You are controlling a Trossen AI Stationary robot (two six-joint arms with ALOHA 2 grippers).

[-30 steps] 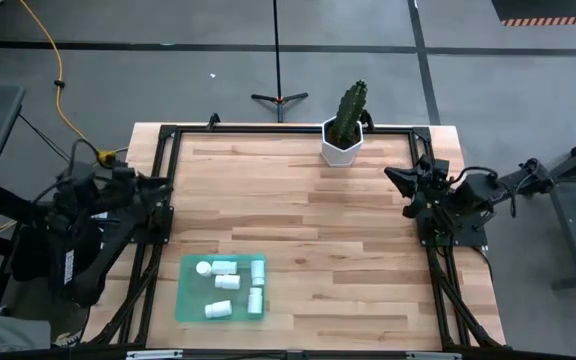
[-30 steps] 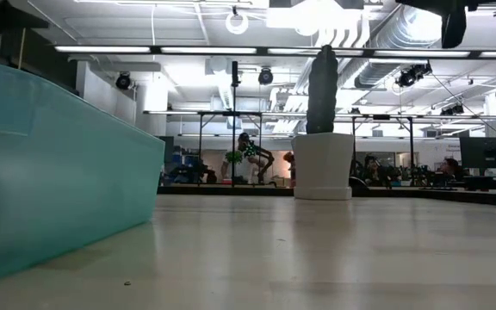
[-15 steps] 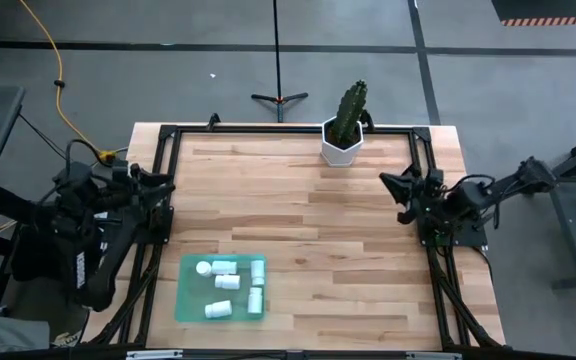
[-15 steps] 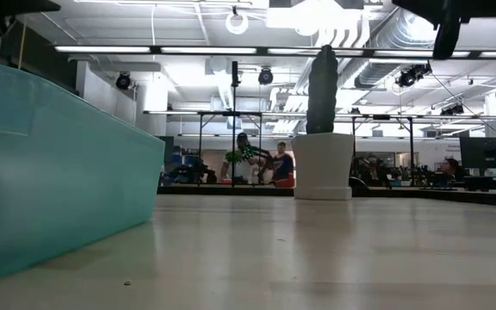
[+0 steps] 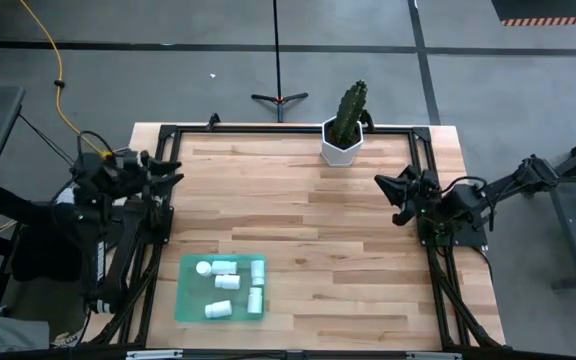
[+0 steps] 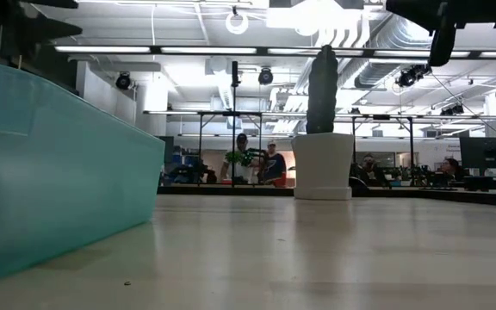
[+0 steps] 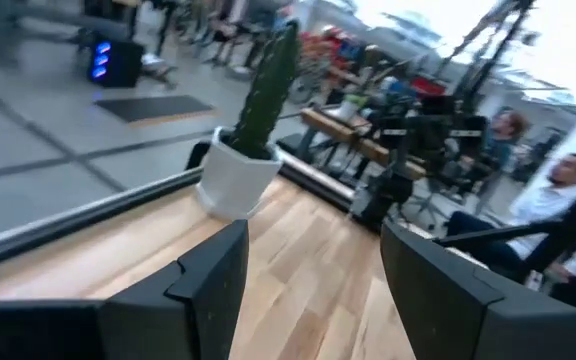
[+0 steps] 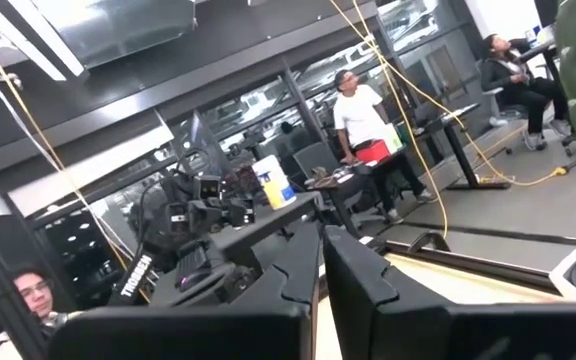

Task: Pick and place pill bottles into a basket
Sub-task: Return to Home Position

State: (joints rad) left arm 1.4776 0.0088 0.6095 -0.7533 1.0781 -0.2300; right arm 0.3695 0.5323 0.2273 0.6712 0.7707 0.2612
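Note:
Several white pill bottles (image 5: pixel 227 282) lie inside the basket, a shallow green tray (image 5: pixel 184 296) resting flat on the wood near the table's front left. The low view shows the basket's wall (image 6: pixel 58 172) close up. My left gripper (image 5: pixel 173 170) hovers open over the table's left edge, well beyond the basket on its far side, pointing level toward the table's middle. Its wrist view shows nothing between its fingers (image 7: pixel 208 290). My right gripper (image 5: pixel 383 190) hangs shut over the right edge, holding nothing, with its fingers (image 8: pixel 303 270) closed together.
A cactus in a white hexagonal pot (image 5: pixel 343 140) stands at the middle of the far edge. Black frame rails (image 5: pixel 163 215) run along the table's sides. Bare wood (image 5: pixel 308 230) lies between the arms. People sit and stand in the room beyond (image 6: pixel 257 164).
My left gripper has swung toward the table's far edge and turned in over the left rail, staying open. My right gripper has sunk a little and edged toward the table's middle, staying shut. The basket and bottles have kept still.

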